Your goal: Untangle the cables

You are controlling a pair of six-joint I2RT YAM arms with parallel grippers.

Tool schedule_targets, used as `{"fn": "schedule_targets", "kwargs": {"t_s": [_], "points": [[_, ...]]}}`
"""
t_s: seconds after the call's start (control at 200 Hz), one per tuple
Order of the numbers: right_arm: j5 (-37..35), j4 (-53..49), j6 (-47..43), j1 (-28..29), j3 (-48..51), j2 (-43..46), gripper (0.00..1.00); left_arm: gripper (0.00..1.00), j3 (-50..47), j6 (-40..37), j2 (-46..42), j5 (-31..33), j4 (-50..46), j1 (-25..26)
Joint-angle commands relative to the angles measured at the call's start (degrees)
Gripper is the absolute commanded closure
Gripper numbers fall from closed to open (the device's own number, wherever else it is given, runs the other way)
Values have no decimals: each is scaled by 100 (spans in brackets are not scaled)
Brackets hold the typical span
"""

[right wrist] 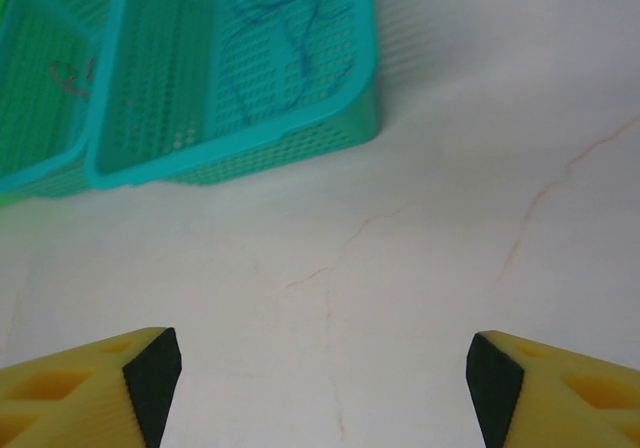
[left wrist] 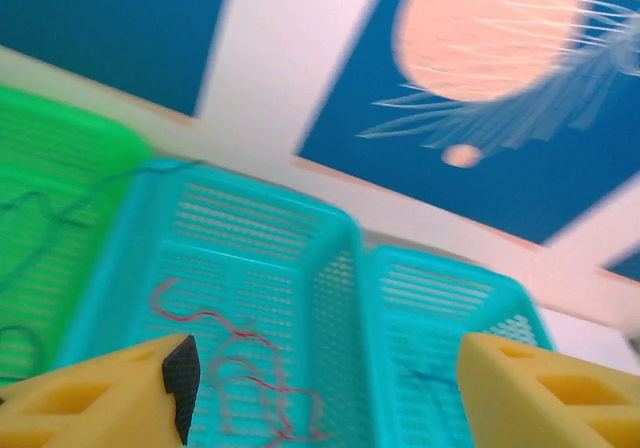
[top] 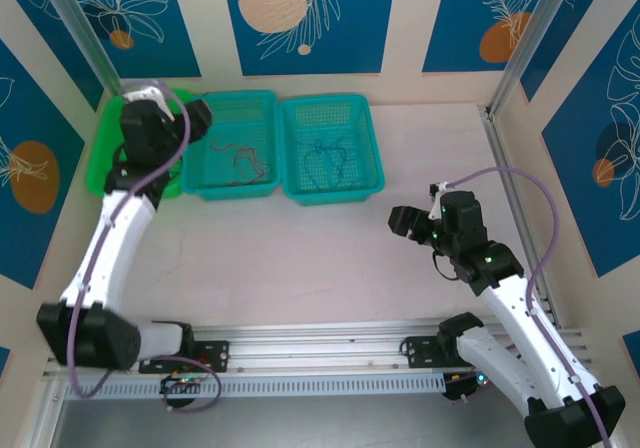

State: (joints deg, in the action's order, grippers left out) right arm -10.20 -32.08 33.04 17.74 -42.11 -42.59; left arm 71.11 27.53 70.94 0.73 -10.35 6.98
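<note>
While left claw gapes above baskets, right claw hovers open.

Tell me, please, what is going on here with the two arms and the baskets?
Two robot arms are to untangle thin cables. A red cable lies alone in the middle teal basket, and a blue cable lies in the right teal basket. The left gripper hovers open and empty between the middle one and the green basket. The right gripper hangs open and empty over the table.
</note>
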Motion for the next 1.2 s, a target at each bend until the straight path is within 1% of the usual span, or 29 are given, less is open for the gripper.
{"fn": "schedule_targets", "kwargs": {"t_s": [0.0,0.065,0.185,0.215,0.27,0.32,0.345,0.385,0.435,0.49,0.555,0.605,0.665,0.74,0.795,0.865,0.885,0.91,0.915,0.93,0.94,0.95,0.97,1.01,1.055,1.095,1.105,1.155,1.195], "points": [[-354,173,-68,-435,130,33,15,31,-1062,122,-721,422,736,832],[-373,342,-101,-739,218,14,13,31,-1801,35,-1114,680,1118,1507],[-554,633,-76,-1342,394,-48,13,30,-2815,-375,-1596,1540,1320,2744],[-642,749,-133,-1416,458,-47,13,28,-3073,-551,-1708,1778,1385,3027],[-852,1112,-397,-1415,650,-30,14,19,-3501,-866,-1860,2274,1489,3429],[-1078,1507,-655,-1379,843,-46,13,11,-3804,-1102,-1973,2620,1447,3641],[-1166,1698,-759,-1354,921,-63,13,9,-3939,-1213,-2027,2740,1439,3690],[-1314,2093,-988,-1339,1114,-119,11,1,-4143,-1495,-2114,2845,1516,3729],[-1381,2560,-1246,-1339,1296,-214,10,0,-4407,-1903,-2216,2943,1671,3731],[-1447,3042,-1442,-1343,1462,-396,8,0,-4571,-2230,-2309,3276,1743,3723],[-1462,3680,-1720,-1360,1596,-746,7,0,-4677,-2490,-2345,3754,1769,3592],[-1536,4143,-1940,-1363,1600,-1171,7,0,-4777,-2612,-2373,3843,1845,3343],[-1673,4812,-2086,-1406,1622,-1775,7,0,-4958,-2668,-2392,3674,2088,2881],[-1691,5654,-2144,-1495,1583,-2600,6,0,-5176,-2555,-2354,3277,2365,2130],[-1537,6269,-2207,-1556,1539,-3232,6,0,-5144,-2445,-2237,3059,2386,1610],[-1080,6852,-2134,-1700,1496,-4093,5,0,-5169,-2635,-1922,2852,2863,1212],[-1025,7288,-2316,-1615,1453,-4391,5,0,-5169,-2685,-1784,2829,3020,1119],[-1020,7110,-2455,-1475,1341,-4365,5,0,-5164,-2744,-1567,2759,3202,978],[-947,6811,-2540,-1429,1294,-4315,4,0,-5158,-2749,-1527,2740,3230,944],[-821,6708,-2621,-1413,1280,-4296,4,0,-5148,-2773,-1379,2694,3326,852],[-647,6797,-2732,-1408,1324,-4326,1,0,-5133,-2784,-1297,2636,3366,803],[-614,6861,-2750,-1411,1348,-4345,0,0,-5114,-2794,-1193,2595,3404,736],[-555,7195,-2716,-1435,1444,-4381,1,0,-5085,-2824,-998,2475,3520,616],[-284,7117,-2573,-1613,1548,-4259,1,0,-5076,-2882,-575,2269,3902,415],[35,7734,-2425,-1826,1866,-4348,1,0,-5141,-2809,-72,2000,4545,175],[-104,8433,-2457,-1764,2116,-4496,1,0,-5164,-2623,393,1685,5047,-74],[-318,8507,-2483,-1695,2117,-4506,1,0,-5146,-2606,502,1636,5169,-125],[-999,7980,-2469,-1466,1923,-4435,1,0,-4979,-2668,792,1330,5326,-235],[-1013,8360,-2538,-1452,2066,-4499,1,0,-4783,-2643,1075,1161,5179,-304]]}}
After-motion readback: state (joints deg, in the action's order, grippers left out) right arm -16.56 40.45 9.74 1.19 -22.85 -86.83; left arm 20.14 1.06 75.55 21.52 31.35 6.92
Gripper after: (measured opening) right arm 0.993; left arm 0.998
